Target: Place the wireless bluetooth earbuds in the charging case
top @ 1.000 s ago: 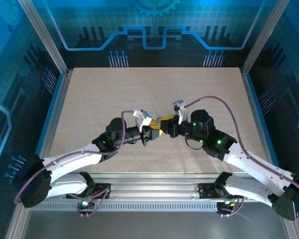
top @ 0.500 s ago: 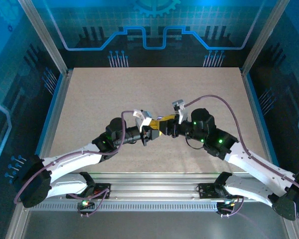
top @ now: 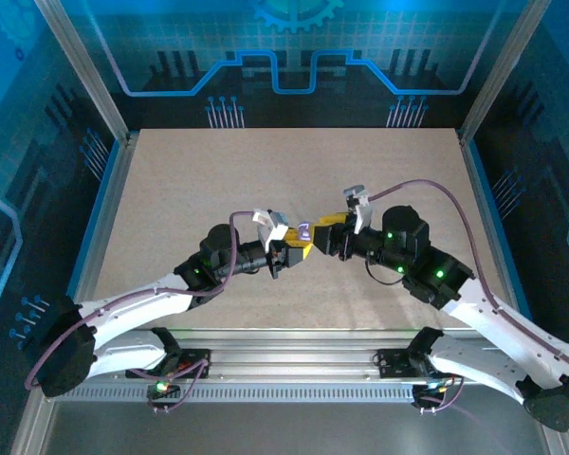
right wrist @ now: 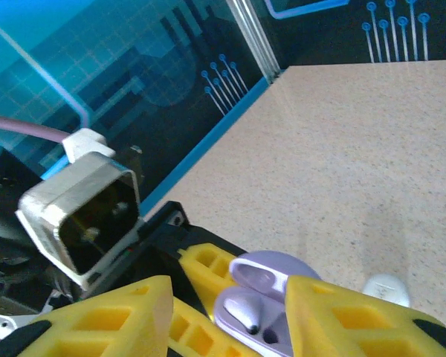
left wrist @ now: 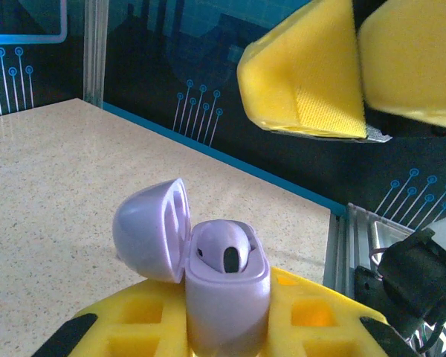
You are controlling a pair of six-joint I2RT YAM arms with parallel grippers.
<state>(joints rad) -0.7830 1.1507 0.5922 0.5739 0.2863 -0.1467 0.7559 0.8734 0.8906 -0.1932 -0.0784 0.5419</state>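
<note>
Charging case [left wrist: 227, 297] stands upright, clamped between the fingers of my left hand [top: 294, 248], its lid [left wrist: 152, 230] flipped open and one of the wireless bluetooth earbuds [left wrist: 223, 249], a lavender one, seated inside. My right hand [top: 325, 227] hangs just beyond the case, fingers spread and holding nothing, above the surface [top: 218, 180].

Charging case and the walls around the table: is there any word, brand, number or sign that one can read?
None can be read. The charging case and the earbud in it show no lettering; the back wall bears only circuit lines and a gear drawing, no letters.
</note>
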